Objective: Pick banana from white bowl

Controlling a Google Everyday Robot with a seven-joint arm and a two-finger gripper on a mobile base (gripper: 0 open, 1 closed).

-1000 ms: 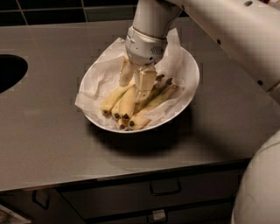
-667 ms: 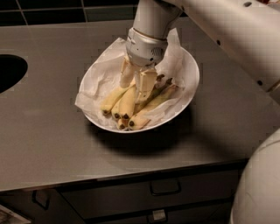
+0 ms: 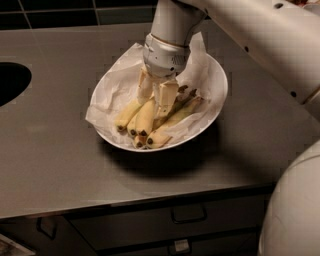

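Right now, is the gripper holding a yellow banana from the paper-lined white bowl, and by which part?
Cannot tell: the gripper is down at the far end of the plump yellow banana in the paper-lined white bowl.

The grey counter [image 3: 60, 150] carries the white bowl [image 3: 220, 95], with the tool [image 3: 156, 98] down inside it.

white bowl [image 3: 220, 95]: plain white
paper lining [image 3: 113, 94]: white, with grey shadowed creases
banana [image 3: 146, 117]: even yellow, dark spot at its near end
other bananas [image 3: 173, 126]: paler, greenish yellow, dark brown ends
tool [image 3: 156, 95]: cream-white under a pale grey wrist, down in the white bowl among the fruit
arm [image 3: 250, 35]: glossy white
tabletop [image 3: 60, 142]: dull grey-brown, no pattern
drawer fronts [image 3: 140, 225]: dark grey, darker handles
wall tiles [image 3: 60, 7]: near black, lighter grout lines
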